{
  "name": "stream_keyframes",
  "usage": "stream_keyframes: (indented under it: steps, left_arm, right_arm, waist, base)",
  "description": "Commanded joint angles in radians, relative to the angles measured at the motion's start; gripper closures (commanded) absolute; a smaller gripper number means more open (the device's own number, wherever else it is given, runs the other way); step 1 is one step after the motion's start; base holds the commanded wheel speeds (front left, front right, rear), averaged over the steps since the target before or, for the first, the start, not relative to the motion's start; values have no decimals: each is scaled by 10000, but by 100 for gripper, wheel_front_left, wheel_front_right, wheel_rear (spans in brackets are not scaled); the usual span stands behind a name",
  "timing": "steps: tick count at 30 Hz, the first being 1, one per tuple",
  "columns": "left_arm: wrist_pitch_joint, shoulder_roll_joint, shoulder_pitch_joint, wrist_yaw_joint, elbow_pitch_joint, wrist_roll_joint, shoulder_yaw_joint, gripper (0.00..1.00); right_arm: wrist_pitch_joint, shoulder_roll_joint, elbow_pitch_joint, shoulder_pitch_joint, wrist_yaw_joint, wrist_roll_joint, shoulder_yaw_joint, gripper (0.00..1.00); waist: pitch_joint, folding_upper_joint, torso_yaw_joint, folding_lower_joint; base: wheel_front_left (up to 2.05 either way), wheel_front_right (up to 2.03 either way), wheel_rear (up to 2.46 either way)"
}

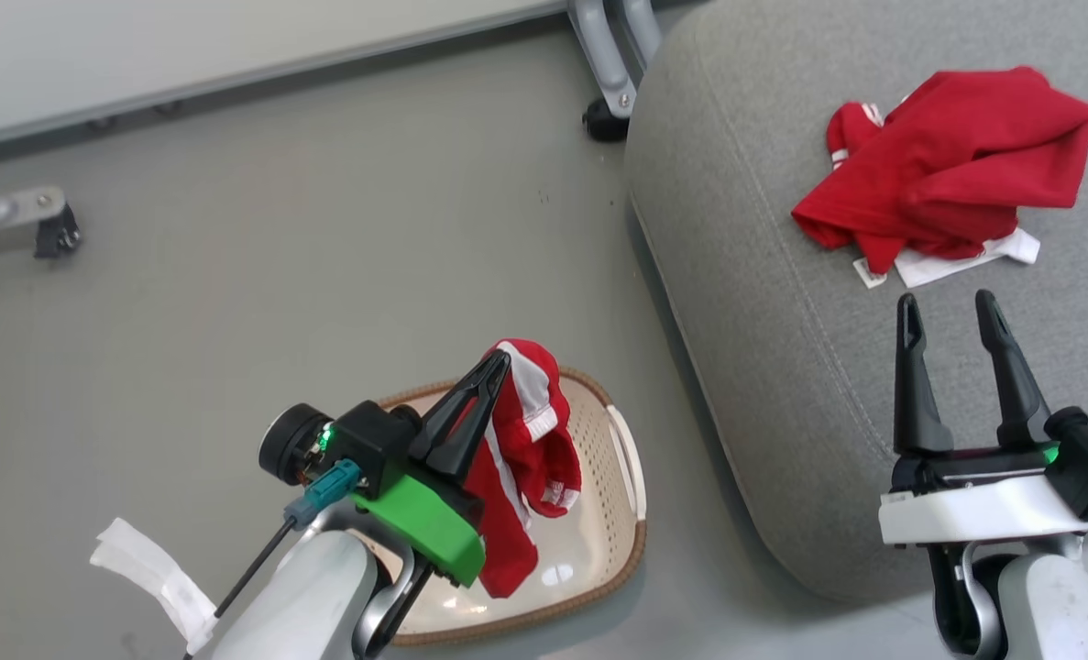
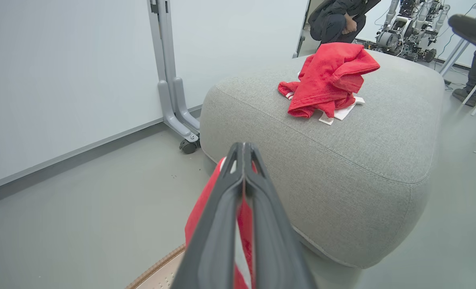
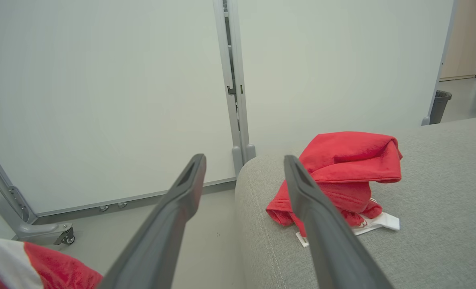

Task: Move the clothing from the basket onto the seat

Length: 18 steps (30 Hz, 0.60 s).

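Observation:
My left gripper (image 1: 500, 359) is shut on a red garment with white stripes (image 1: 521, 463), which hangs from its tips above the cream basket (image 1: 612, 513) on the floor. In the left wrist view the same garment (image 2: 205, 208) drapes behind the closed gripper (image 2: 244, 149), with the basket's brown rim (image 2: 157, 268) below. A second crumpled piece of red clothing (image 1: 951, 170) lies on the grey seat (image 1: 782, 348), also seen as clothing (image 2: 328, 78) on the seat (image 2: 354, 160) and clothing (image 3: 342, 176) on the seat (image 3: 442, 224). My right gripper (image 1: 949, 310) is open and empty over the seat's near part.
Wheeled grey partition legs (image 1: 609, 82) stand just behind the seat's far left corner, and another castor foot (image 1: 53, 229) sits at the left. A person (image 2: 338, 18) crouches beyond the seat beside other robot hardware (image 2: 412, 24). A white tag (image 1: 154, 573) hangs by my left arm.

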Motion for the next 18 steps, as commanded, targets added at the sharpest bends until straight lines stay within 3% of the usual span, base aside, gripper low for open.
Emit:
stream_keyframes:
  steps: [1, 14, 18]
  left_arm:
    - [-30, -68, 206, 15, -246, 93, 188, 100]
    - [-30, -488, 36, 15, -1962, 428, 1439, 100]
    - [-30, -624, -143, 15, -2070, 402, 1487, 100]
  right_arm:
    - [-29, -24, 45, 223, -10, -65, 53, 0]
    - [-27, -19, 379, 748, -10, -29, 787, 0]
    - [-27, -13, 627, 790, -10, -59, 1553, 0]
  waist:
    - [-938, 0, 47, 1]
    - [-1714, 0, -301, 1]
    - [-1779, 0, -348, 1]
  base:
    - [0, 0, 0]
    - [0, 0, 0]
    - [0, 0, 0]
